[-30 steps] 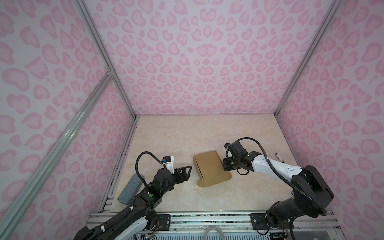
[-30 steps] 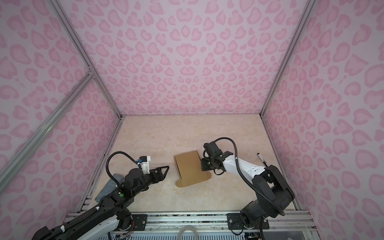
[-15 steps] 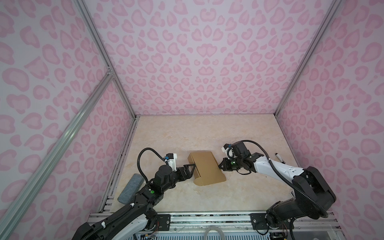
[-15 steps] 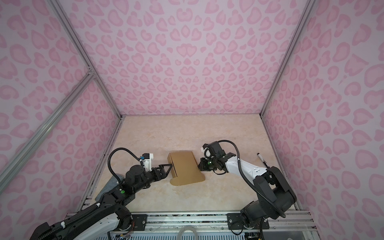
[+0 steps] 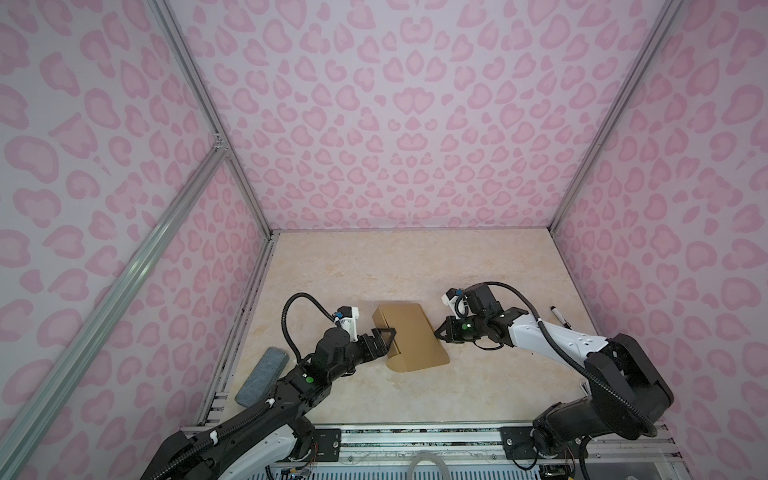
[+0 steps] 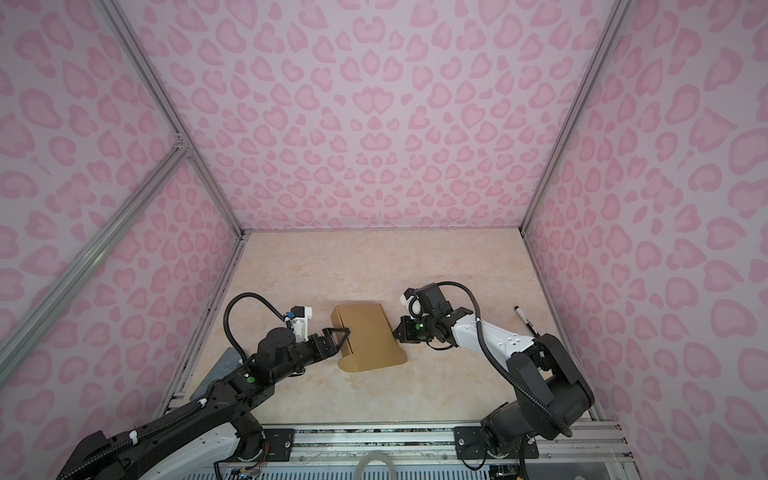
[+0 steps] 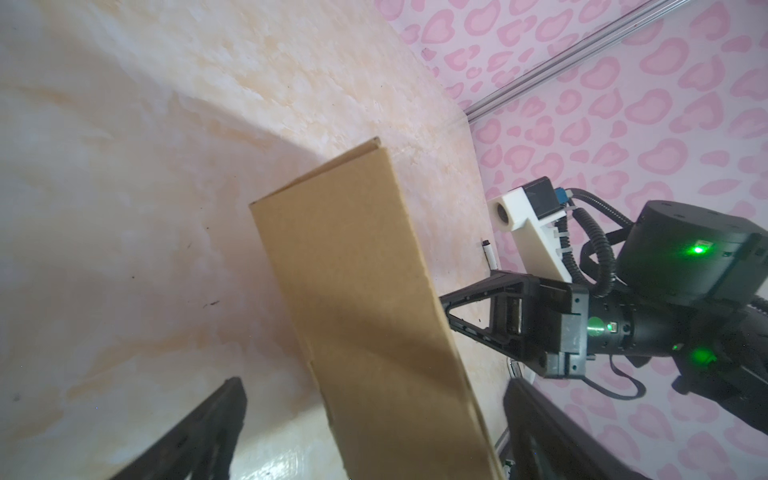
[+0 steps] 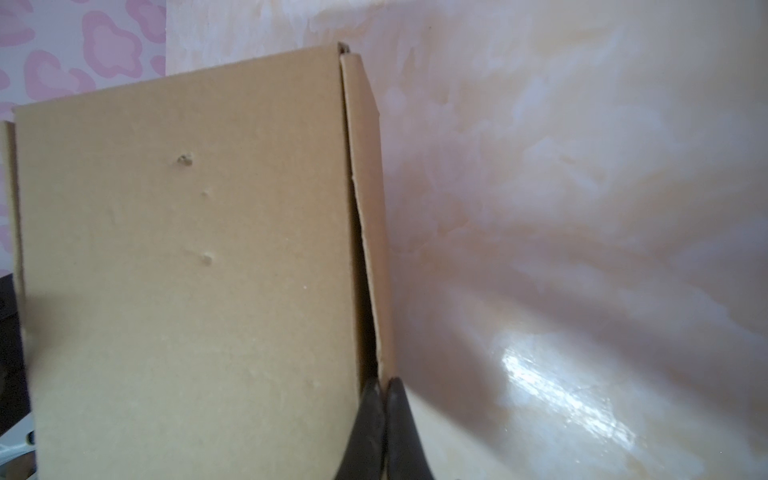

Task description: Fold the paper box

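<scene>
Top views — left claw (image 5: 388, 341) wide, straddling paper box (image 5: 411, 338) | right claw (image 5: 437, 332) closed, touching its edge

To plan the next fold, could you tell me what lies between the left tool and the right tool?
Only the paper box lies between the left tool and right tool, in both top views.

i see the brown paper box (image 7: 361, 299) on the desk (image 7: 124, 166), right in front of my left claw (image 7: 374, 384), whose fingers are wide apart. my right claw (image 7: 445, 307), tips together, touches the box's other side. a pen (image 7: 614, 255) lies near the wall.
</scene>
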{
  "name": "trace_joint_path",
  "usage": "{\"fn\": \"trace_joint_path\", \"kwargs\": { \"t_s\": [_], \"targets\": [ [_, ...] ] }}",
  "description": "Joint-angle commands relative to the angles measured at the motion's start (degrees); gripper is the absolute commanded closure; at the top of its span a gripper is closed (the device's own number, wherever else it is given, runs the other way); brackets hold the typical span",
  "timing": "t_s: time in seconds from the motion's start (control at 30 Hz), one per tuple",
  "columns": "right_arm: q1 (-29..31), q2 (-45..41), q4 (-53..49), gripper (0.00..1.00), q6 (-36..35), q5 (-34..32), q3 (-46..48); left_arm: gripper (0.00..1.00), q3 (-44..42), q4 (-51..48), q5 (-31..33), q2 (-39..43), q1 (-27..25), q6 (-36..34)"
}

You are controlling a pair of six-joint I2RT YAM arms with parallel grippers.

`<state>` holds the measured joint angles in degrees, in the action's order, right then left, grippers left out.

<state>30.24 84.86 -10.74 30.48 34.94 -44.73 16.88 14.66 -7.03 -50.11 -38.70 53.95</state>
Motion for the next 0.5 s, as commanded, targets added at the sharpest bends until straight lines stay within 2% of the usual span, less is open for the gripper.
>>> {"fn": "trace_joint_path", "kwargs": {
  "t_s": [0.0, 0.17, 0.47],
  "targets": [
    [0.05, 0.04, 1.24, 1.0, 0.35, 0.85, 0.27, 0.06, -0.36, 3.59, 0.36, 0.61, -0.38, 0.54],
    [0.02, -0.03, 1.17, 1.0, 0.36, 0.75, 0.33, 0.22, -0.82, 4.74, 0.36, 0.89, -1.01, 0.68],
    [0.66, -0.14, 0.04, 1.0, -0.24, -0.21, -0.19, 0.25, -0.25, 5.64, -0.21, -0.95, -1.59, 0.54]
  ]
}}
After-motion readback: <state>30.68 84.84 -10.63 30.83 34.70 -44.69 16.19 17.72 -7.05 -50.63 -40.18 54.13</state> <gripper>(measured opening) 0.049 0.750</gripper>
